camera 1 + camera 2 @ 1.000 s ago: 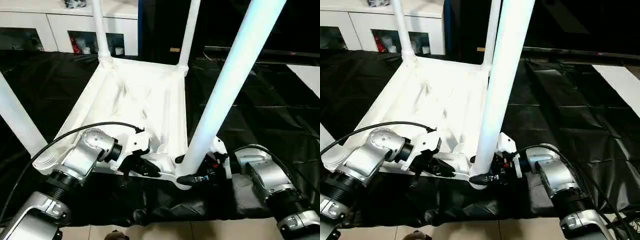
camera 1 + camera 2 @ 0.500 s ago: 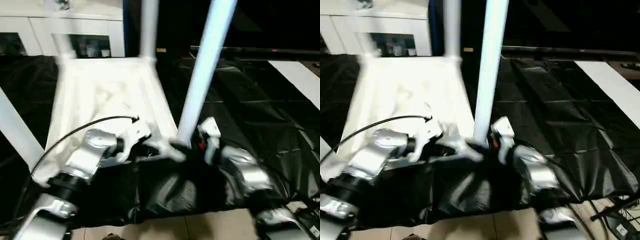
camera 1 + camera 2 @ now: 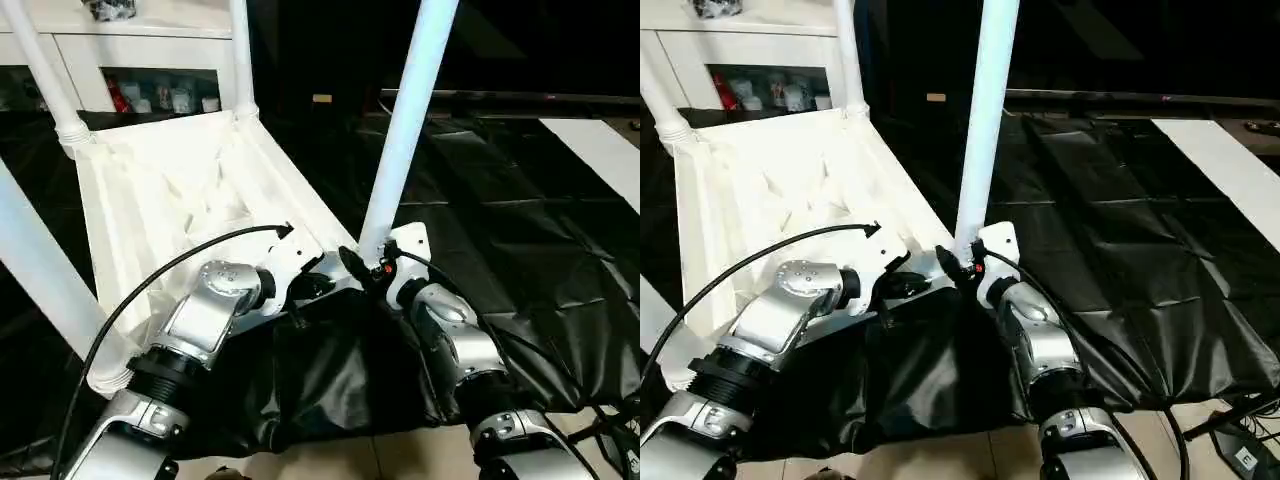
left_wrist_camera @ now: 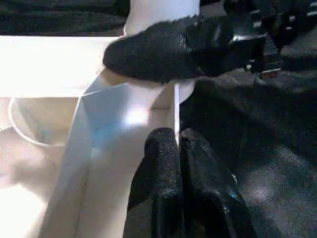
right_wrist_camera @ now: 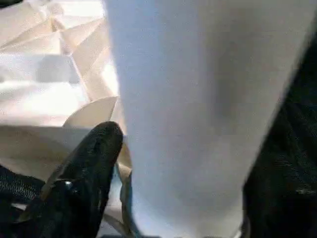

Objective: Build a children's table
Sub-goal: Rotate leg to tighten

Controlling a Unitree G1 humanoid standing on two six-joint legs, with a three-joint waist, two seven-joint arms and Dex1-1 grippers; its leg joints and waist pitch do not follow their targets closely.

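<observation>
The white table top (image 3: 160, 190) lies upside down on a black sheet, ribbed underside up. A white tube leg stands in each corner socket. My left gripper (image 4: 174, 141) is shut on the thin rim of the top, right beside the near right corner socket. The near right leg (image 3: 405, 130) rises from that socket. My right gripper (image 3: 362, 268) is loosely around the base of this leg, with one black finger (image 5: 94, 148) beside the tube; the other finger is hidden behind it. The near left leg (image 3: 40, 270) stands well clear of both arms.
A white glass-door cabinet (image 3: 150, 60) stands behind the table at the back left. The black sheet (image 3: 520, 230) spreads to the right, with a white strip (image 3: 600, 150) beyond it. Cables (image 3: 620, 430) lie at the near right. Tiled floor shows at the front edge.
The table has swung: its near right corner moved away from me and the far end went left. The near right leg now stands less tilted. The left gripper kept its hold; the right one has loosened its grip on the leg.
</observation>
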